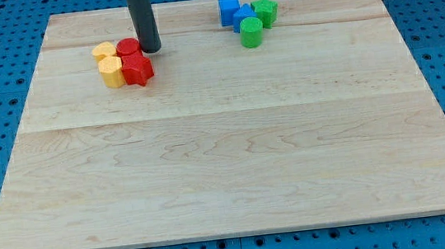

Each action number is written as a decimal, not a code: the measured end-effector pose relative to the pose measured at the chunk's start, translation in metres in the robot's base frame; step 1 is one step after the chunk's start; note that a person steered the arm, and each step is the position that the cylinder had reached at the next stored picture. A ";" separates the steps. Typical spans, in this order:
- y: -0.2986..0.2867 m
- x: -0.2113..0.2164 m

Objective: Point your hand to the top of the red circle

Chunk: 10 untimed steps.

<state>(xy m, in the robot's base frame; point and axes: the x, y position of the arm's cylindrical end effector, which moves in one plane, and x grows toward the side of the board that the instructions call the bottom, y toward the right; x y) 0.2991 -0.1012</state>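
The red circle (127,46) sits near the board's upper left, in a tight cluster with a red star-like block (138,68) just below it, a yellow block (103,51) to its left and a yellow hexagon-like block (111,71) at lower left. My tip (151,48) rests on the board right beside the red circle's right edge, touching or nearly touching it. The dark rod rises from there out of the view's top.
A second cluster lies at the upper right: a blue cube (229,10), a blue block (243,17), a green star-like block (265,10) and a green cylinder (251,32). The wooden board (234,156) lies on a blue pegboard surface.
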 end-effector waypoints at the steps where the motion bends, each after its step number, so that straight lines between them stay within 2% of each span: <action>1: 0.001 0.000; 4: 0.002 -0.001; 7: 0.022 -0.023; 8: -0.010 -0.027; 10: -0.020 -0.038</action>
